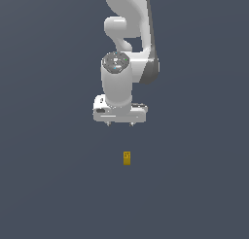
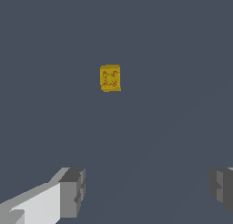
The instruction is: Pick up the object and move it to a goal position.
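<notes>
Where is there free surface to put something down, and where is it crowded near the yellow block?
Nearly all of the grey surface shows bare. The yellow block stands alone, with open floor on both sides of it in the exterior view and in front of it. The only busy zone is behind the block, where the open gripper hangs; in the wrist view nothing lies between its fingers.

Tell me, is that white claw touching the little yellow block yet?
Apart. The exterior view shows bare floor between the end effector and the yellow block.

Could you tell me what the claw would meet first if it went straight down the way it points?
Probably only the bare floor. The open claw has nothing between its fingers, and the yellow block seems to stand ahead of that line, though depth is uncertain.
</notes>
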Controlling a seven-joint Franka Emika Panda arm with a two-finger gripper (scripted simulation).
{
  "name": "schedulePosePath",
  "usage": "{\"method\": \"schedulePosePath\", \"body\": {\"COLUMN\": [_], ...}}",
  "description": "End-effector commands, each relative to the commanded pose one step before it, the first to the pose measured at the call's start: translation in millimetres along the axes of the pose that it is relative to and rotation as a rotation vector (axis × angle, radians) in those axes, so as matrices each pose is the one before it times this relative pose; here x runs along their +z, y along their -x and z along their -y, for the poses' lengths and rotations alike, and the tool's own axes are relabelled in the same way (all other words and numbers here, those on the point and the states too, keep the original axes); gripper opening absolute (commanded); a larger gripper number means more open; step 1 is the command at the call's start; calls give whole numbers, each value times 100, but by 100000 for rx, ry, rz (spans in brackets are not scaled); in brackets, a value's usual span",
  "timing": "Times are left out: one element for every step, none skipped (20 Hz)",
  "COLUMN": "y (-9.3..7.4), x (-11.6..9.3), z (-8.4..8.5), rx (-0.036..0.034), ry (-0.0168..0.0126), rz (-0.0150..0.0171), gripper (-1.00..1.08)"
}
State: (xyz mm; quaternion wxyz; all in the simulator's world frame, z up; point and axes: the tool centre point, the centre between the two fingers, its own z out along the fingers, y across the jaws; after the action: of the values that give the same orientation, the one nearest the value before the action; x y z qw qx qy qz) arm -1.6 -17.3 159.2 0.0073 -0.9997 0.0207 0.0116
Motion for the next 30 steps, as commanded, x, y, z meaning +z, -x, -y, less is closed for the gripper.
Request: {"method": "schedulePosePath", "body": {"y": [0,-12,-37,-61,-87,-115,-130,-111,-87,-60,-29,7,44,34,-5,-42,-76,-108,-134,-169,-200,-229,-257,-287,-316,-342,-368,-393,-417,-439], "x": [0,-16,-46,-76,-105,-133,-142,-110,-77,-46,-15,10,18,-14,3,31,57,84,91,131,161,190,216,245,275,305,340,375,411,450], "z": [-1,64,180,296,413,527,568,452,329,207,83,-29,-120,-24,-6,-2,10,24,12,-3,-16,-6,-7,-15,2,-9,-3,-4,-4,3], "rx": [0,-178,-514,-845,-1178,-1501,-1616,-1283,-932,-584,-233,95,323,67,0,0,0,0,51,94,135,135,151,178,164,201,212,232,250,259], "ry": [0,5,9,15,20,26,28,22,16,10,5,-1,-7,-4,0,0,0,0,33,24,27,26,31,39,39,47,49,55,61,64], "rz": [0,-39,-112,-185,-258,-329,-355,-283,-206,-130,-53,21,74,18,0,0,0,0,-32,-12,-7,-6,-8,-12,-13,-15,-15,-16,-18,-19], "gripper": [100,100,100,100,100,100,100,100,100,100,100,100,100,100,100,100,100,100,100,100,100,100,100,100,100,100,100,100,100,100]}}
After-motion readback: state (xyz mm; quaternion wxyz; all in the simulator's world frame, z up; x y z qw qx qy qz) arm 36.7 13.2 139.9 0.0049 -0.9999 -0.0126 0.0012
